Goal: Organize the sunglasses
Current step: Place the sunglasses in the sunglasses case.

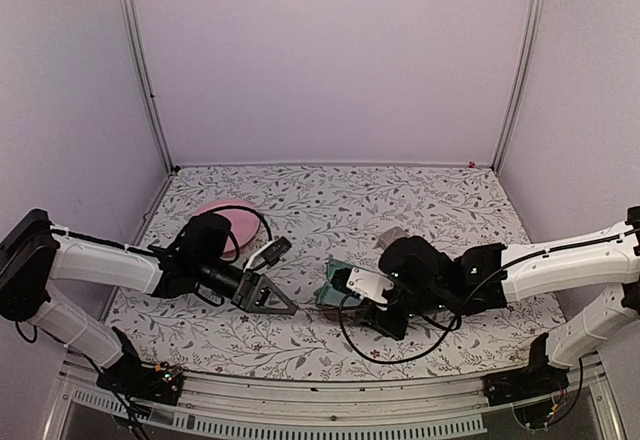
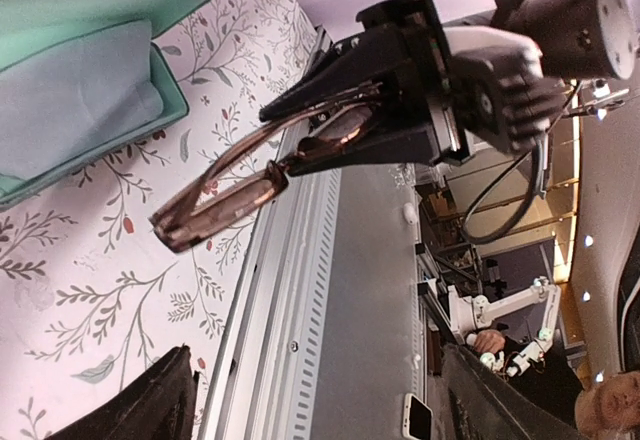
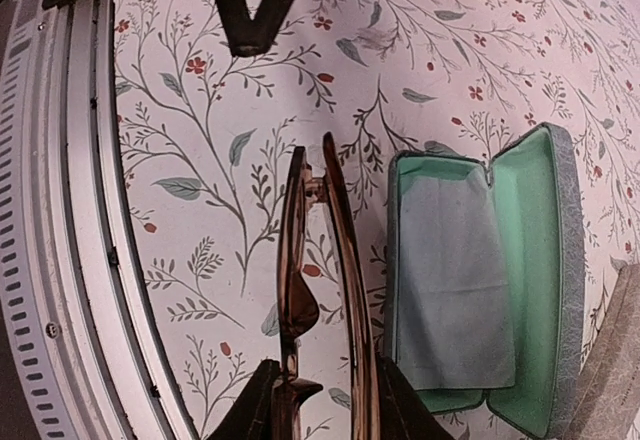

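My right gripper (image 3: 320, 392) is shut on the folded dark-framed sunglasses with reddish-brown lenses (image 3: 300, 290) and holds them edge-on just above the table. They are beside an open case with a teal lining (image 3: 535, 260), on its left in the right wrist view. A pale blue cloth (image 3: 450, 280) lies in the case. The left wrist view shows the same sunglasses (image 2: 230, 195) in the right gripper (image 2: 330, 110). My left gripper (image 1: 270, 298) is open and empty, a short way left of the case (image 1: 328, 295). I cannot make out the pink-framed pair.
A round pink object (image 1: 225, 218) with a black cable over it lies at the back left. A grey-brown case (image 1: 390, 238) lies behind the right gripper. The metal rail of the table's near edge (image 3: 70, 210) runs close to the sunglasses.
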Controlling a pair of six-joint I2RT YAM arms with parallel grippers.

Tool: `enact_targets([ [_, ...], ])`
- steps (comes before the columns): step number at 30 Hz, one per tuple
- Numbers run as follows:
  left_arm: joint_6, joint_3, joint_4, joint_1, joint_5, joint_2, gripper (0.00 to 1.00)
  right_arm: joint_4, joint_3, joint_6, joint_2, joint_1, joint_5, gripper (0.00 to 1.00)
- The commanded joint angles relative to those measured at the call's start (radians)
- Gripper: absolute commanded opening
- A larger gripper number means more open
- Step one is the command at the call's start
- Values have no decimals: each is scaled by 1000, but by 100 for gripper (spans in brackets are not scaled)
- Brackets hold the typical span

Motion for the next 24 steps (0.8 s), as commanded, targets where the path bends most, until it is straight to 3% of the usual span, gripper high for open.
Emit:
enact_targets([
  [1, 30, -13, -15, 21, -38, -33, 85, 102, -38, 58, -29, -79, -112, 31],
  [10, 38, -18, -22, 25, -54, -43, 84, 192, -52, 213, 34, -187, -180, 30],
  [24, 42, -18, -22, 24, -57, -42, 83, 316, -101, 415, 102, -206, -118, 30],
])
